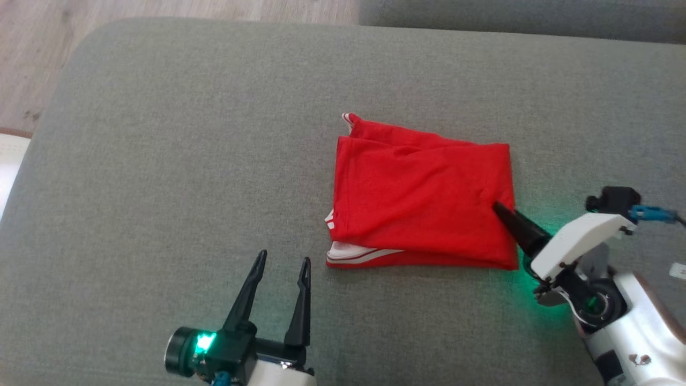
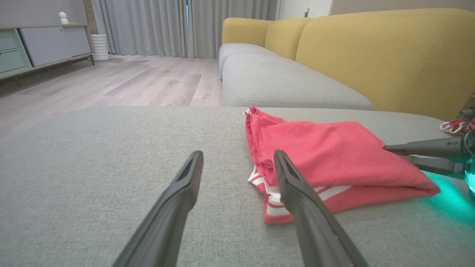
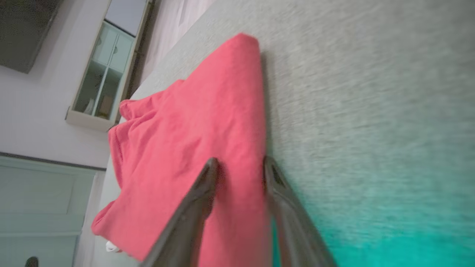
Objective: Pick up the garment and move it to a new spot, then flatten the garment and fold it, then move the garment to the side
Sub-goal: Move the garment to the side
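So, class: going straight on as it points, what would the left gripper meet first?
Likely nothing: the left gripper passes over grey fabric cushion, just beside the folded red cloth garment; depth unclear.

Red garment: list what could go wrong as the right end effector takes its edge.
1. The right end effector straddles just the right edge of the red garment; it may catch only some layers, and the fold could fall open on lifting.
2. The left end effector stands open, apart from the cloth, so that side would go unsupported.
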Controlling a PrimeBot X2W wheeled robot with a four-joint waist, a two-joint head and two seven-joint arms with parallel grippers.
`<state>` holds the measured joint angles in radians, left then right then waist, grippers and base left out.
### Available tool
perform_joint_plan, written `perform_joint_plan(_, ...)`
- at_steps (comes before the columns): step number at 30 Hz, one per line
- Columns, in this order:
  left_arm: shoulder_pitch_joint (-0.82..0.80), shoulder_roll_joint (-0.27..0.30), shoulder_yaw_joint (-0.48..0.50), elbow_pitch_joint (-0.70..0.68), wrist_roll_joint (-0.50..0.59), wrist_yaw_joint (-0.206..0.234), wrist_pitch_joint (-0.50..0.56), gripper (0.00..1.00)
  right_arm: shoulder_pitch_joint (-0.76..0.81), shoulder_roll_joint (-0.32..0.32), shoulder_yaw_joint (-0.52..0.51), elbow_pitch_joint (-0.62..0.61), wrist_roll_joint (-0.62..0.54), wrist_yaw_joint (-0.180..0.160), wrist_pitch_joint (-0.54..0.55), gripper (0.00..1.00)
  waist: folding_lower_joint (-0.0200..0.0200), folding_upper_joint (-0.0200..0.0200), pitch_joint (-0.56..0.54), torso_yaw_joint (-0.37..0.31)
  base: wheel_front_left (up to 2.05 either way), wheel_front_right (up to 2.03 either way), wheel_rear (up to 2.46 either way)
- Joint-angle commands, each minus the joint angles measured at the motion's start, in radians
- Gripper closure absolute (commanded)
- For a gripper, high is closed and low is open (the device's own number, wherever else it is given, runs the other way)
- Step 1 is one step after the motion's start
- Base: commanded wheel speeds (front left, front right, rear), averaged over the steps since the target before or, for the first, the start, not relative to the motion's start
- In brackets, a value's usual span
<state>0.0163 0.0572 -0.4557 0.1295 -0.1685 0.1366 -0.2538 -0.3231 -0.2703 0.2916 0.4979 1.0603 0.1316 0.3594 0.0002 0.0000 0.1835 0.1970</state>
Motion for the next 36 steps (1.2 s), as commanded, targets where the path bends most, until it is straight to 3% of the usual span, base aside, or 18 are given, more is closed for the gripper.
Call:
perform_joint_plan(1,-0.035,-0.007,0.021,-0.025,-0.005,0.012,-0.008,0.0,-0.018,-0.021,0.026,-0.035,0.016,-0.001,0.006,0.95,-0.0002,0.0,0.005,-0.003,0.0,0.0,0.0)
perform_joint_plan(2,-0.037,-0.007,0.02,-0.026,-0.007,0.016,-0.008,0.0,-0.018,-0.026,0.032,-0.041,0.022,-0.001,0.008,1.0,-0.0002,0.0,0.007,-0.006,0.0,0.0,0.0)
perform_joint_plan(6,-0.045,-0.007,0.021,-0.031,-0.013,0.025,-0.008,0.0,-0.026,-0.058,0.031,-0.061,0.031,-0.001,-0.022,1.0,-0.0002,0.0,0.018,-0.026,0.0,0.0,0.0)
perform_joint_plan(12,-0.062,-0.007,0.031,-0.046,-0.012,0.029,-0.008,0.0,-0.059,-0.167,0.017,-0.096,0.001,-0.001,-0.04,1.0,-0.0002,0.0,0.052,-0.076,0.0,0.0,0.0)
perform_joint_plan(16,-0.086,-0.007,0.038,-0.055,-0.008,0.019,-0.008,0.0,-0.09,-0.311,-0.015,-0.143,-0.03,-0.001,-0.036,1.0,-0.0002,0.0,0.092,-0.123,0.0,0.0,0.0)
perform_joint_plan(20,-0.114,-0.007,0.051,-0.056,0.005,0.006,-0.008,0.0,-0.13,-0.446,-0.077,-0.178,-0.047,-0.001,-0.011,1.0,-0.0002,0.0,0.139,-0.167,0.0,0.0,0.0)
perform_joint_plan(25,-0.158,-0.007,0.063,-0.049,0.022,-0.006,-0.008,0.0,-0.176,-0.57,-0.186,-0.195,-0.039,-0.001,0.039,1.0,-0.0002,0.0,0.205,-0.199,0.0,0.0,0.0)
perform_joint_plan(33,-0.202,-0.007,0.061,-0.047,0.022,-0.01,-0.008,0.0,-0.118,-0.723,-0.399,-0.171,-0.061,-0.001,0.082,1.0,-0.0002,0.0,0.263,-0.199,0.0,0.0,0.0)
perform_joint_plan(34,-0.203,-0.007,0.062,-0.044,0.021,-0.011,-0.008,0.0,-0.107,-0.73,-0.423,-0.169,-0.067,-0.001,0.086,0.95,-0.0002,0.0,0.265,-0.2,0.0,0.0,0.0)
perform_joint_plan(35,-0.203,-0.007,0.063,-0.041,0.021,-0.012,-0.008,0.0,-0.096,-0.733,-0.445,-0.167,-0.075,-0.001,0.087,0.65,-0.0002,0.0,0.266,-0.201,0.0,0.0,0.0)
perform_joint_plan(36,-0.204,-0.007,0.063,-0.037,0.02,-0.013,-0.008,0.0,-0.087,-0.732,-0.464,-0.164,-0.084,-0.001,0.09,0.29,-0.0002,0.0,0.266,-0.202,0.0,0.0,0.0)
